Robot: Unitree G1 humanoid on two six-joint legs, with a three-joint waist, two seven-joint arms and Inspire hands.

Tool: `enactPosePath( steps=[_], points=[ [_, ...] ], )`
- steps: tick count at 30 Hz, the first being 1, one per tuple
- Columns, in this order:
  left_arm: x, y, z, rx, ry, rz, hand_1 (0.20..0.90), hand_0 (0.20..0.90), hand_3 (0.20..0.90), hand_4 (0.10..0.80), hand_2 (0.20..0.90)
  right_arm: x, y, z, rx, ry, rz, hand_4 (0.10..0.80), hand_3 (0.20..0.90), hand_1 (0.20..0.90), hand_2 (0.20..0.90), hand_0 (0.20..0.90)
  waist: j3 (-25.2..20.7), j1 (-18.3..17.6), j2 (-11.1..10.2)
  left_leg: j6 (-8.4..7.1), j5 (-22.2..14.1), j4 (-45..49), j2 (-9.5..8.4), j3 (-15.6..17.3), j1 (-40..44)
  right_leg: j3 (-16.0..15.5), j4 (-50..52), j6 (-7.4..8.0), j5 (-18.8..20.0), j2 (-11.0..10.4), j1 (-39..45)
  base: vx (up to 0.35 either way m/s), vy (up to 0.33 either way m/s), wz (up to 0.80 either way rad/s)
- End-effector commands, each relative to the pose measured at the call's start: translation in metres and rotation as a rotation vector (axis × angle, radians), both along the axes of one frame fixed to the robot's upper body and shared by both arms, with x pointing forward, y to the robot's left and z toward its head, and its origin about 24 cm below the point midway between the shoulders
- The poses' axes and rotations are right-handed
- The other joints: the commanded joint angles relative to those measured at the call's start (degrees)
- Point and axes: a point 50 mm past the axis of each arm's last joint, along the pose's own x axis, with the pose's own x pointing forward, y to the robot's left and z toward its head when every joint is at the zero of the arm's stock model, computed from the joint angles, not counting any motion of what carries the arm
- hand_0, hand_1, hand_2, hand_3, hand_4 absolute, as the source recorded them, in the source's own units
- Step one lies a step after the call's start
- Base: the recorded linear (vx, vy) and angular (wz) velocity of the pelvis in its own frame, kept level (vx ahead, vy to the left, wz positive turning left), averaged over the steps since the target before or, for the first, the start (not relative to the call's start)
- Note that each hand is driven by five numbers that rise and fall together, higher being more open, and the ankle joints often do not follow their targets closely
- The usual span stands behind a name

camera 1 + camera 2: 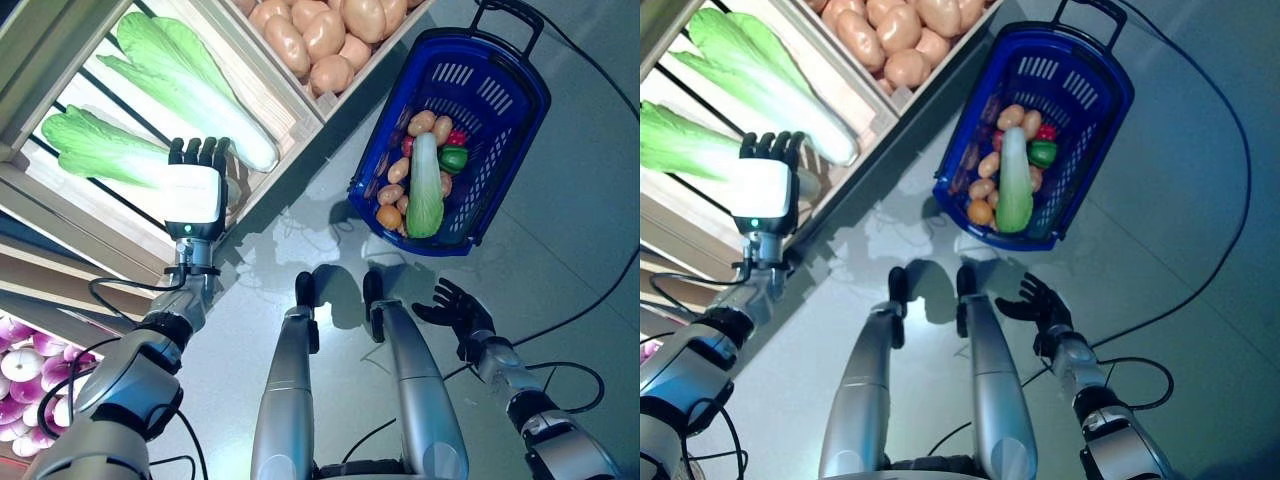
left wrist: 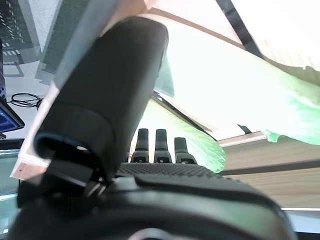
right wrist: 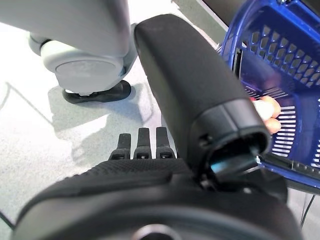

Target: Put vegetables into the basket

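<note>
Our right hand (image 1: 455,305) hangs open near the basket (image 1: 505,120); our left hand (image 1: 195,190), fingers straight, is over a napa cabbage (image 1: 95,150).

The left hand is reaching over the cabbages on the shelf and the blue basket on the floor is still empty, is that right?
Not quite. In the left eye view the blue basket already holds a cabbage, potatoes and a green pepper. The left hand does reach over the shelf cabbages.

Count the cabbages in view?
3. Two lie in the crate: one along its right side, one under the left hand. One lies in the basket, on top. None seems hidden.
</note>
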Motion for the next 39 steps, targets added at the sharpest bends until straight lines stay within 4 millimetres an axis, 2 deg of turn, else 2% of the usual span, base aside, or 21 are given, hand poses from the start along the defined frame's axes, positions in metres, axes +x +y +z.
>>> enactPosePath(
  steps=[1,11,21,29,39],
  points=[
    [-0.002,0.026,0.023,0.005,-0.073,0.11,0.9,0.9,0.9,0.8,0.9,-0.009,-0.013,0.008,0.002,-0.089,-0.055,0.8,0.9,0.9,0.9,0.9,-0.2,0.3,-0.2,2.84,-1.0,2.6,-1.34,2.0,-1.5,0.8,-4.1,0.04,3.3,0.3,3.6,0.0,0.0,0.0],
    [-0.007,0.033,0.016,0.049,0.002,0.114,0.9,0.9,0.9,0.8,0.9,-0.007,-0.015,0.013,-0.004,-0.112,-0.059,0.8,0.9,0.9,0.9,0.9,-0.2,0.5,0.7,2.6,-0.8,1.0,-1.78,2.4,-1.2,0.7,-5.9,0.18,3.8,-0.2,3.7,0.01,0.015,0.0],
    [-0.02,0.025,0.028,0.114,-0.104,0.003,0.9,0.9,0.9,0.8,0.9,-0.019,-0.022,0.007,-0.001,-0.111,-0.095,0.8,0.9,0.9,0.9,0.9,-0.2,2.0,2.4,2.73,-1.2,1.0,-2.29,2.6,-1.2,-0.1,-5.8,0.06,3.4,-1.0,3.7,0.002,-0.002,0.0],
    [-0.028,0.025,0.014,0.081,-0.018,0.006,0.9,0.9,0.9,0.8,0.9,-0.023,-0.027,0.006,-0.007,-0.107,-0.106,0.8,0.9,0.9,0.9,0.9,-0.2,2.8,3.4,2.94,-1.0,0.5,-2.47,2.5,-1.0,-0.7,-5.4,-0.02,2.9,-1.5,3.7,0.013,-0.004,0.02],
    [-0.028,0.033,-0.005,0.07,0.092,0.063,0.9,0.9,0.9,0.8,0.9,-0.019,-0.024,0.008,-0.004,-0.111,-0.093,0.8,0.9,0.9,0.9,0.9,-0.2,2.6,2.5,3.19,-0.8,0.7,-2.12,2.6,-1.4,-1.1,-4.8,-0.06,3.1,-1.2,3.5,0.009,-0.002,0.01]
  ],
)
